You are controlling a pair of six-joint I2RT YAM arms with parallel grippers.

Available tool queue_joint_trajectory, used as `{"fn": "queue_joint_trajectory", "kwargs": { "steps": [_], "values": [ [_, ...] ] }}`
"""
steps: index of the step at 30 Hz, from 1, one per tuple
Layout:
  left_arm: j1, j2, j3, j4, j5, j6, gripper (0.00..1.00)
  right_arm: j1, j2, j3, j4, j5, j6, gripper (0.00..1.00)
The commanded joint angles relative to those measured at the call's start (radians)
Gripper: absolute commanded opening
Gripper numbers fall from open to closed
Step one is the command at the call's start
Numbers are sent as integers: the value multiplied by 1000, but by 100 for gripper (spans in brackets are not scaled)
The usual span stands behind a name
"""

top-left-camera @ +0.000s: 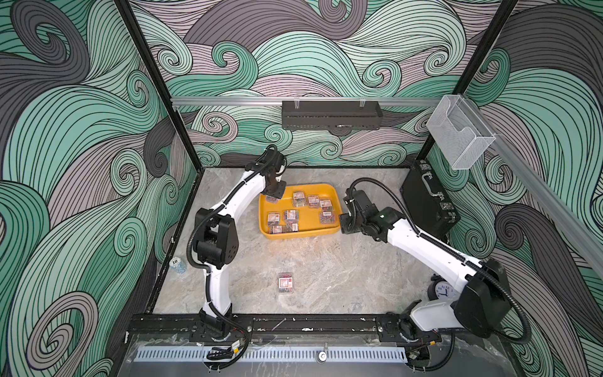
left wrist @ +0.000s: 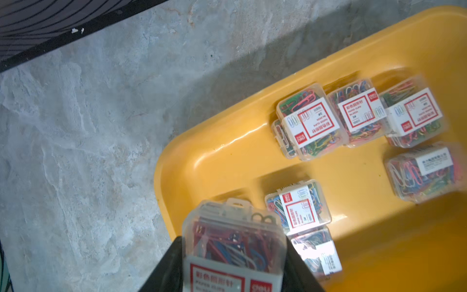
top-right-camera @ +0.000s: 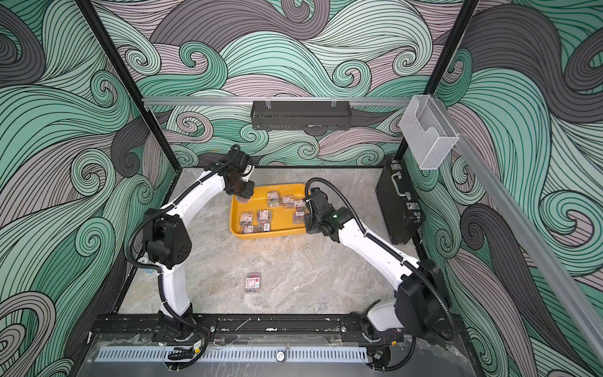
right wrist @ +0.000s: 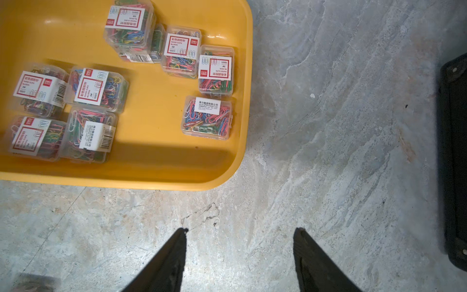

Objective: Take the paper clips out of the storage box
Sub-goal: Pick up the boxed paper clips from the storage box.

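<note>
Your left gripper [left wrist: 232, 249] has its black fingers [left wrist: 166, 268] pressed on either side of a held box [left wrist: 235, 227] of paper clips, with the label facing the camera. Only the left wrist view shows that grip. In both top views the wrist covers it, and you see just a sliver of the box above the far left corner of the storage box [top-left-camera: 303, 232].

The storage box, a yellow tray, sits toward the back of the worktop [top-left-camera: 326, 261], about midway between its side edges. The other paper clips [right wrist: 98, 88] lie inside it. The right wrist view gives you the clearest count: nine clear boxes, one of them half under another near the far rim. A lone box [top-left-camera: 286, 283] lies flat on the worktop toward the front edge, well apart from the tray. The right wrist view shows just a bit of it, at the bottom left corner.

Your right gripper [right wrist: 242, 230] is open, its fingers spread with nothing between them, over bare worktop just outside the tray's near right corner. From above, those fingers are hidden under the wrist, and in a top view the right arm [top-right-camera: 326, 215] covers part of the tray's right rim.

A black briefcase [top-left-camera: 427, 199] stands on edge along the right edge of the worktop, behind the right arm. A clear bin [top-left-camera: 456, 133] hangs on the right wall and a dark shelf [top-left-camera: 331, 114] on the back wall. An alarm clock [top-left-camera: 442, 290] shows near the front right corner in a top view, half hidden by the right arm.
</note>
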Motion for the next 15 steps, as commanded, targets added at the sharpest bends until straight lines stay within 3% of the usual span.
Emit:
{"fn": "queue_joint_trajectory", "kwargs": {
  "steps": [1, 15],
  "values": [
    [6, -76, -46, -28, 19, -65, 45, -54, 74, 69, 23, -76, -52, 61],
    [-26, -290, -287, -6, 52, -128, 45, -182, 441, 360, 36, -217, -86, 40]
  ]
}}
